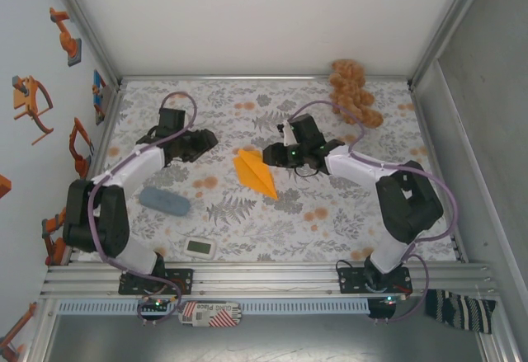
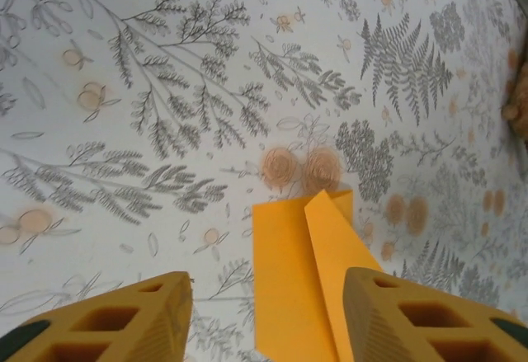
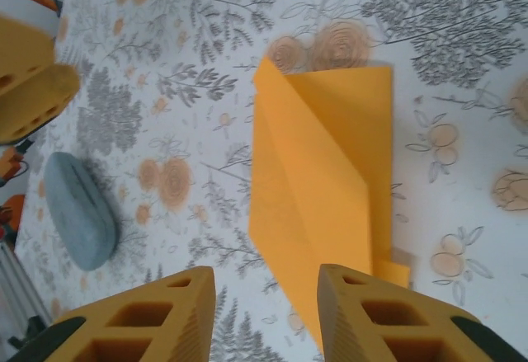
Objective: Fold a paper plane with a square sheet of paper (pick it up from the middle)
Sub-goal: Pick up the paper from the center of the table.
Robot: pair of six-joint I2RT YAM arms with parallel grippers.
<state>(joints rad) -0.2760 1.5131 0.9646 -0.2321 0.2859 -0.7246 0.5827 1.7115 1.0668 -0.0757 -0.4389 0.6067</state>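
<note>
Where the two arms reach in over the flower-and-fern printed cloth (image 1: pixel 247 222), a small white rectangular gadget (image 1: pixel 200 247) and a grey-blue oval pad (image 1: pixel 165 200) lie nearest their bases. Beyond these, the bright orange folded paper plane (image 1: pixel 254 174) lies flat mid-table, between the two grippers. The left gripper (image 2: pixel 268 312) hangs with its yellow fingers spread, pinching nothing, the paper off to its right. The right gripper (image 3: pixel 264 312) is likewise parted and empty over the plane's edge. A lumpy tan-brown plush toy (image 1: pixel 353 91) sits at the far edge.
</note>
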